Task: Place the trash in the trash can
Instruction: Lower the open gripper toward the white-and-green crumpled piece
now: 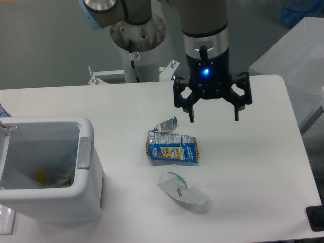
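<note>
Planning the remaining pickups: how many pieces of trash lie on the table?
3: the snack packet mid-table below the open hand, the small silver wrapper just behind the packet, the white wrapper just nearer the front edge. Anything inside the trash can isn't counted.

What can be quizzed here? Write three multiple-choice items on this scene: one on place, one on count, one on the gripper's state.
1. Where is the trash can?
A. left of the litter
B. right of the litter
C. under the gripper

2. How many litter pieces lie on the table?
A. one
B. three
C. four

3. The gripper is:
A. shut on a wrapper
B. open, holding nothing
C. inside the can

Key: 1 A, the can stands at the left edge; 2 B, the blue snack packet, the silver wrapper and the whitish wrapper; 3 B, fingers spread above the table.
</note>
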Tool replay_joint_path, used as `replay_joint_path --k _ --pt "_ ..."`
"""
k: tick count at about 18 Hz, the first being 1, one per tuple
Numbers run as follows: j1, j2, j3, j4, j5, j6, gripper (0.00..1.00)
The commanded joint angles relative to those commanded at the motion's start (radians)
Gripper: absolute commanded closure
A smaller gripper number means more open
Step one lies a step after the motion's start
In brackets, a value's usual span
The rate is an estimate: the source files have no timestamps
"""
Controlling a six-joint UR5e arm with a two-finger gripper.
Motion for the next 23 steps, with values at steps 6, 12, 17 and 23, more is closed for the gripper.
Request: replay_joint_path --k 6,12,17,23 --pt "-0.005 0.000 -0.046 0.008 0.020 -0.014 0.00" --pt "-0.009 -0.003 -0.149 0.072 0.021 -0.038 0.00" --pt "-0.018 -0.015 -0.225 0.149 0.000 -0.273 0.00" --pt "-0.040 -0.092 -0.271 0.155 -0.038 -0.383 0.00"
